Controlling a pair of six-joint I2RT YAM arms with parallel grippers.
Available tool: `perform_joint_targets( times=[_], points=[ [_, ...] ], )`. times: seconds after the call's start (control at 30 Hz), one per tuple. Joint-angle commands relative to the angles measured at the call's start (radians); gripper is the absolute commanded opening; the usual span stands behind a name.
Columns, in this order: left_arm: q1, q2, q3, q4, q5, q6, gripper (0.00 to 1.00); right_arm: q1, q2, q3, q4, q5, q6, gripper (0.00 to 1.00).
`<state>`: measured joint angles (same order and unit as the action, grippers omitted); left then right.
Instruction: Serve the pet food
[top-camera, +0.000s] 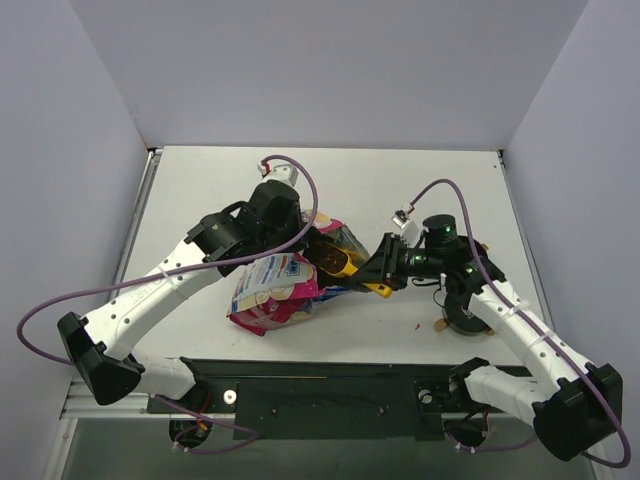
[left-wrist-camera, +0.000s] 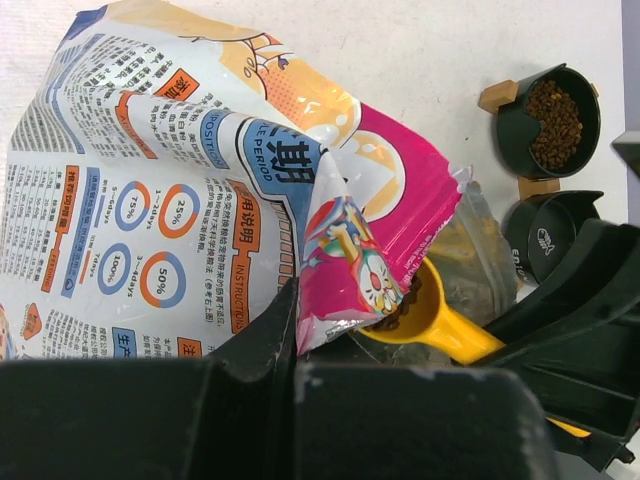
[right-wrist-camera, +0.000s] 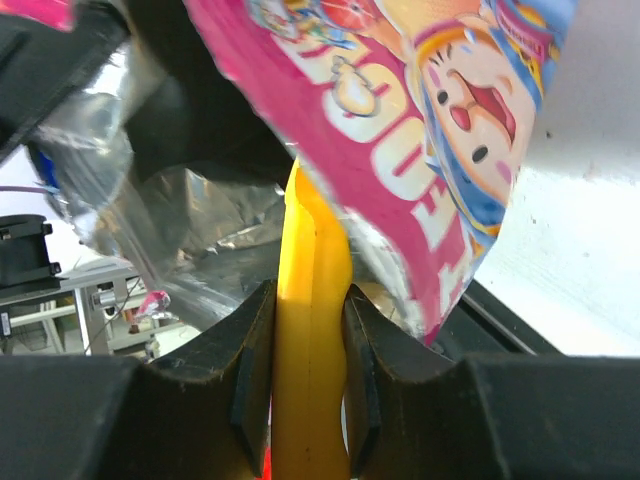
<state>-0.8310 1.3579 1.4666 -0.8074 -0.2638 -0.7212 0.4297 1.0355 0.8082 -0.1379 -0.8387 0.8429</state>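
Honestly, pull the scoop (left-wrist-camera: 440, 325) out level and slow so nothing spills. The right claw (right-wrist-camera: 308, 350) is clamped on its yellow handle; the left claw (left-wrist-camera: 295, 345) pinches the bag (left-wrist-camera: 200, 200) lip open. The pet food (left-wrist-camera: 396, 316) sits in the scoop's cup, inside the bag mouth, just right of the left claw.

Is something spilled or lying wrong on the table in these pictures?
A small dark speck lies on the bare table beside the bowls, perhaps a stray pellet, but too small to tell. Nothing else stands out: the pet food sits inside one bowl.
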Motion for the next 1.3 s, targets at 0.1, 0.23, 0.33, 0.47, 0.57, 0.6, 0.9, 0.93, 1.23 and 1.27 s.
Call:
perform_joint_targets(
  times=[0.1, 0.23, 0.33, 0.47, 0.57, 0.6, 0.9, 0.93, 1.23, 1.27],
  points=[
    [0.006, 0.018, 0.052, 0.096, -0.005, 0.005, 0.0, -0.052, -0.05, -0.039, 0.087, -0.016, 0.047, 0.0],
    [0.006, 0.027, 0.06, 0.102, 0.008, 0.009, 0.0, -0.058, -0.092, -0.037, 0.179, -0.045, 0.113, 0.0],
    [0.006, 0.027, 0.058, 0.097, 0.005, 0.009, 0.0, -0.078, -0.08, -0.047, 0.141, -0.022, 0.093, 0.0],
    [0.006, 0.027, 0.047, 0.128, 0.018, 0.003, 0.0, -0.06, -0.076, -0.194, 0.34, -0.049, 0.237, 0.0],
    [0.006, 0.037, 0.067, 0.103, 0.023, 0.012, 0.0, -0.065, -0.17, -0.147, 0.344, -0.049, 0.24, 0.0],
    [0.006, 0.035, 0.067, 0.103, 0.021, 0.014, 0.0, -0.069, -0.172, -0.138, 0.318, -0.056, 0.216, 0.0],
    [0.006, 0.026, 0.071, 0.086, 0.032, 0.022, 0.0, -0.065, -0.196, -0.233, 0.381, 0.028, 0.264, 0.0],
    [0.006, 0.017, 0.066, 0.089, 0.031, 0.02, 0.0, -0.06, -0.199, -0.221, 0.304, 0.027, 0.201, 0.0],
    [0.007, 0.017, 0.075, 0.083, 0.038, 0.034, 0.0, -0.085, -0.18, -0.267, 0.517, -0.126, 0.314, 0.0],
    [0.009, 0.018, 0.075, 0.086, 0.038, 0.034, 0.0, -0.086, -0.183, -0.264, 0.52, -0.135, 0.306, 0.0]
  ],
)
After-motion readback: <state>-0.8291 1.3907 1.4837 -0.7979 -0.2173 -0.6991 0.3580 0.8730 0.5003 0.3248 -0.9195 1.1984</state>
